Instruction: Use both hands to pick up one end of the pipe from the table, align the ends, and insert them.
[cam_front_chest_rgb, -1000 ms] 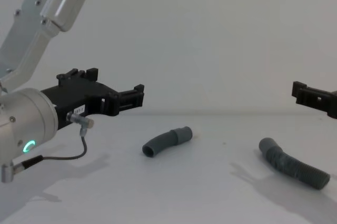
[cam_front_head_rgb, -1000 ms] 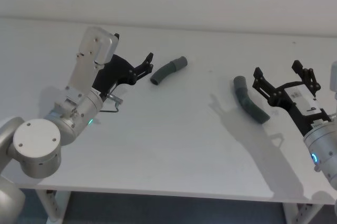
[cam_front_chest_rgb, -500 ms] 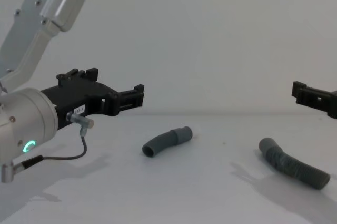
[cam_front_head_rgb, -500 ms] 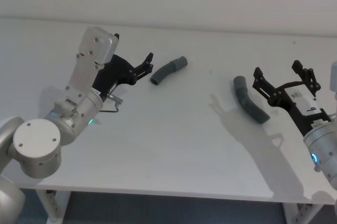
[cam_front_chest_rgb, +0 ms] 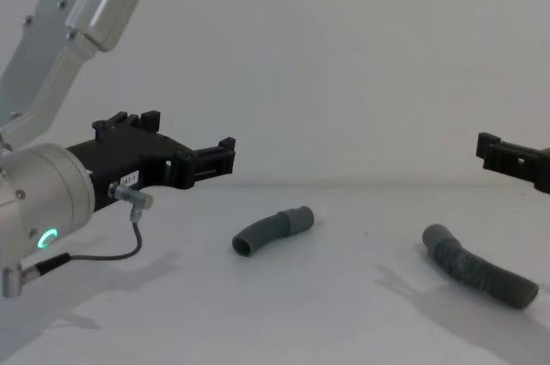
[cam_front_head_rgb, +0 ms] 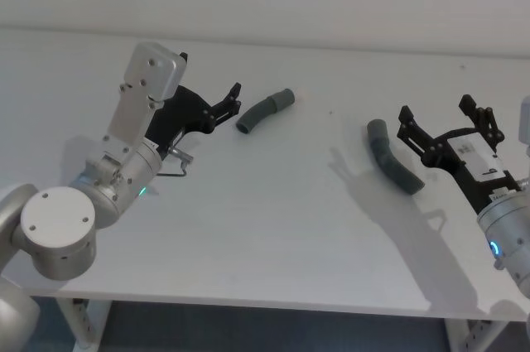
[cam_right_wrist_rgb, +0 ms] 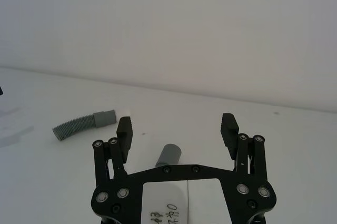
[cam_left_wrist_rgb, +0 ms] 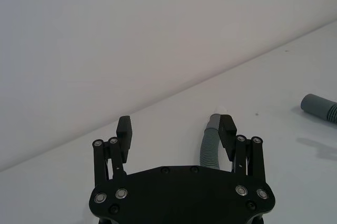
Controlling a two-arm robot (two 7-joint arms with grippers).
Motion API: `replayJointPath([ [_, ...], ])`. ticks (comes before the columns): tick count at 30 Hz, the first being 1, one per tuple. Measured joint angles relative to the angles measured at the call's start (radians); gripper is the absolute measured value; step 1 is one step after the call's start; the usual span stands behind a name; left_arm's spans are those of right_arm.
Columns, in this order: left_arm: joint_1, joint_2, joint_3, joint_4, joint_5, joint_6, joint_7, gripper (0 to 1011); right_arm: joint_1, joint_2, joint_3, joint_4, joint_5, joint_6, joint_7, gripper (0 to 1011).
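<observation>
- While both claws hang spread and empty, your right claw (cam_front_head_rgb: 435,108) sits nearest, just beside the longer piece (cam_front_head_rgb: 393,157); clip one side first and the curved hose may roll.
- Your left claw (cam_front_head_rgb: 234,96) faces the shorter piece (cam_front_head_rgb: 265,109), which lies off-centre to its opening; closing there would shut on air.
- Both pieces lie well apart on the surface (cam_front_head_rgb: 273,219), with only bare white between them.
</observation>
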Motion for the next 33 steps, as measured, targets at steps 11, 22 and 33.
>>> replayJointPath([
  [11,-0.001,0.0,0.0,0.0,0.0,0.002,-0.003,1001,0.001,0.0,0.0,0.0,-0.001,0.005,0.001,1001],
  [22,-0.038,0.008,-0.006,0.006,-0.035,0.092,-0.061,1001,0.05,0.014,-0.026,-0.001,-0.033,0.099,0.013,1001],
  [33,-0.092,0.021,-0.013,0.015,-0.088,0.262,-0.138,1001,0.157,0.032,-0.07,0.03,-0.071,0.256,0.052,1001],
])
